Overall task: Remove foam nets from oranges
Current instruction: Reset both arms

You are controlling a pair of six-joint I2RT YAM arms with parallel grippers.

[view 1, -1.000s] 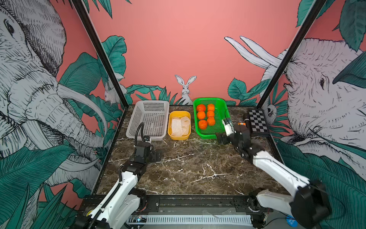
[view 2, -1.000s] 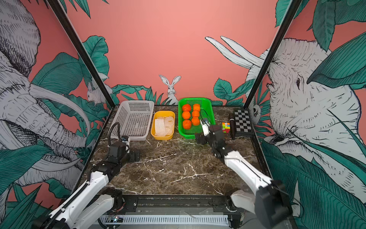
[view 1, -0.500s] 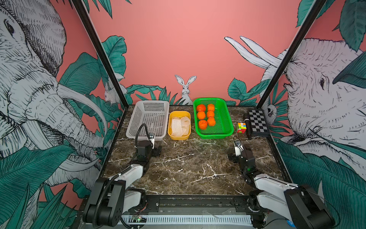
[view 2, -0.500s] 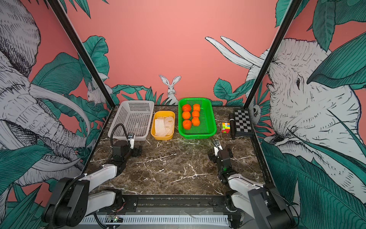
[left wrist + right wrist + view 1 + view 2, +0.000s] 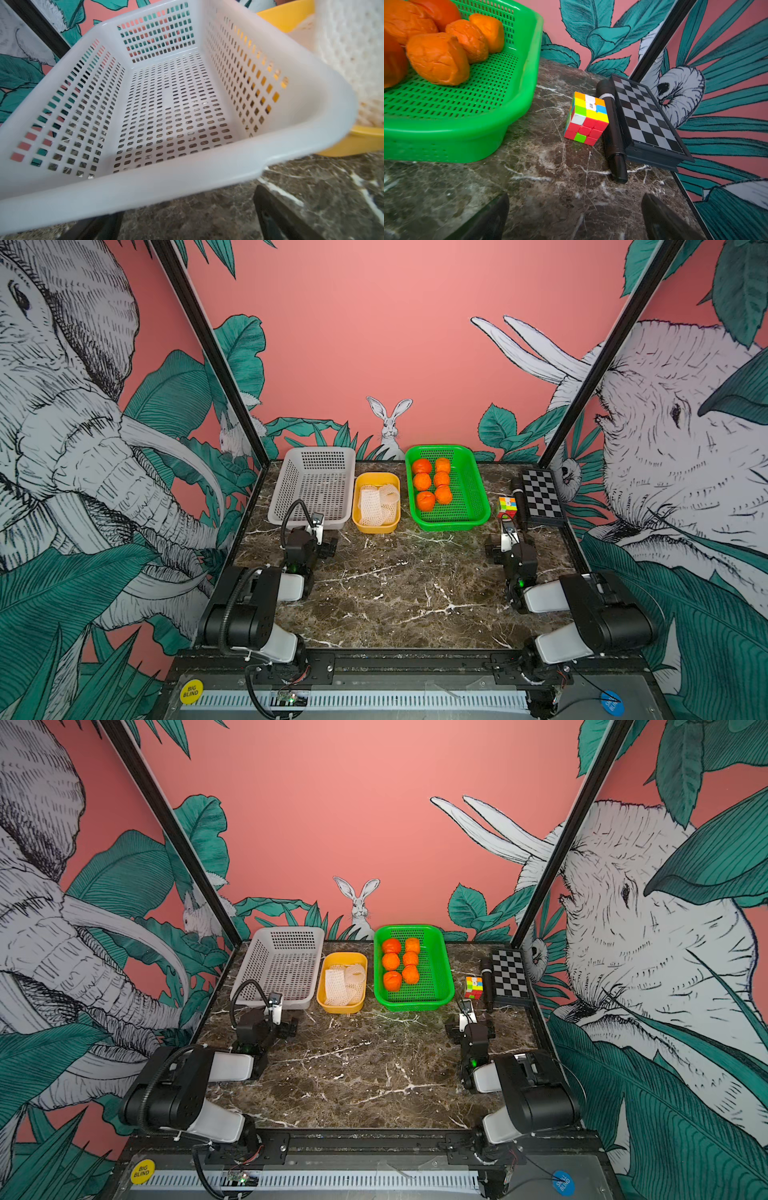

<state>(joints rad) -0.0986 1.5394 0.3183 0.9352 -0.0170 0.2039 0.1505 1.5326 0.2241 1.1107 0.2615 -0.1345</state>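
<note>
Since all six oranges (image 5: 432, 483) lie bare in the green basket (image 5: 481, 499) at the far edge of the marble bench (image 5: 395, 585), and the foam nets (image 5: 376, 502) are heaped in the yellow tub (image 5: 376, 528) just beside it, I judge the task to be finished or very close to it. Both arms are folded low at the near edge.

The left gripper (image 5: 187, 207) has its jaws wide apart and holds nothing; it faces the near rim of the empty white perforated basket (image 5: 187, 182). The right gripper (image 5: 576, 199) is likewise released and empty, and points at the puzzle cube (image 5: 585, 118) near the far right corner.

If one more move is needed, the oranges lie ahead of the right gripper and toward the middle of the bench, in two rows running near to far, so the right arm is nearer. The nets lie ahead of the left gripper and to its right. I cannot tell which way the net tubes point.
</note>
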